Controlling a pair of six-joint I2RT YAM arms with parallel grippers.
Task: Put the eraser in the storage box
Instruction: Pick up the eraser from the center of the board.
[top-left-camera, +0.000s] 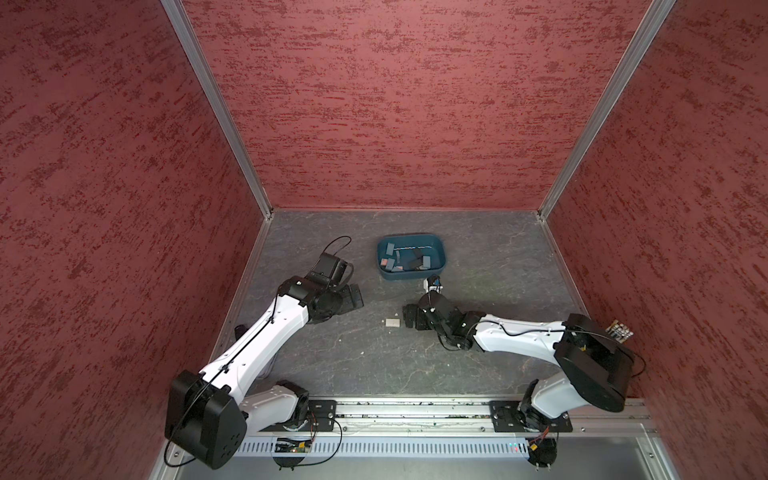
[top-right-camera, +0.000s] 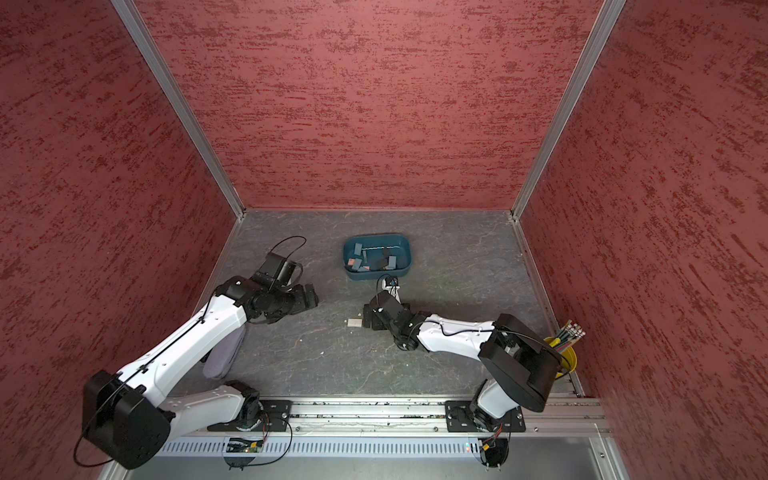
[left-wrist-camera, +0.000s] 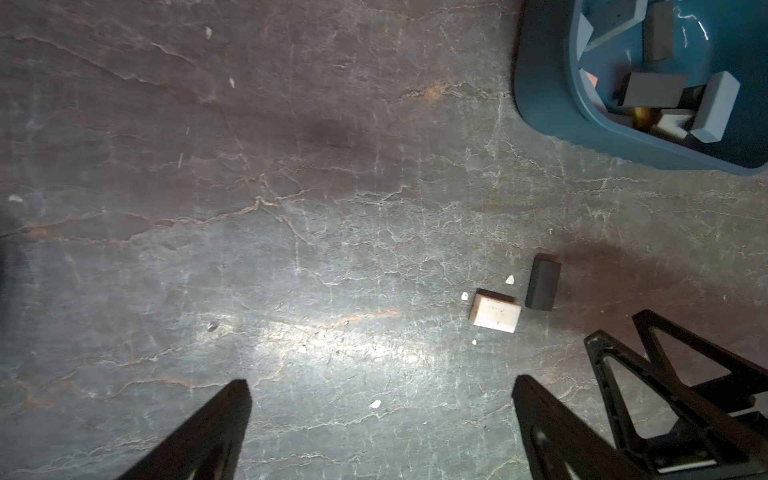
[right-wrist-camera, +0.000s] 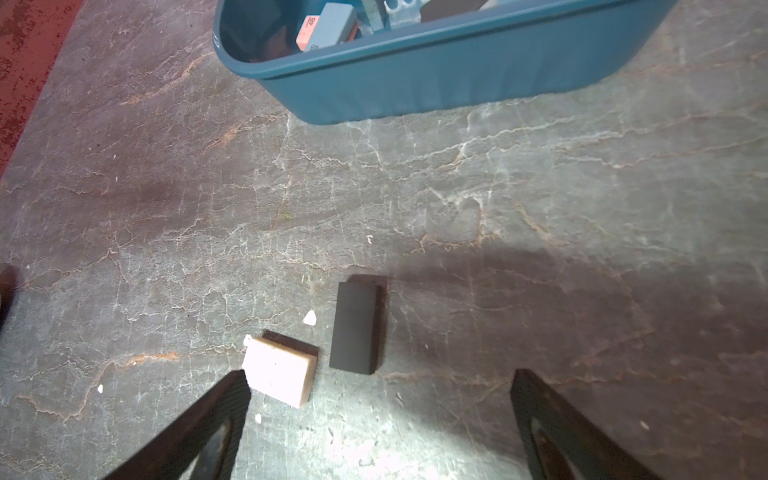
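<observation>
erasers (right-wrist-camera: 332, 25) lie in the box (right-wrist-camera: 436, 83), but a white eraser (right-wrist-camera: 278, 376) and a black eraser (right-wrist-camera: 355, 328) sit on the surface (right-wrist-camera: 540, 208) near it, unpicked, by the wide right jaws; left jaws wide, empty.

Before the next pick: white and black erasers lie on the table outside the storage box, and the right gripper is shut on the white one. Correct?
No: the right wrist view shows the right gripper open, holding nothing. The white eraser and black eraser do lie on the table outside the storage box.
</observation>
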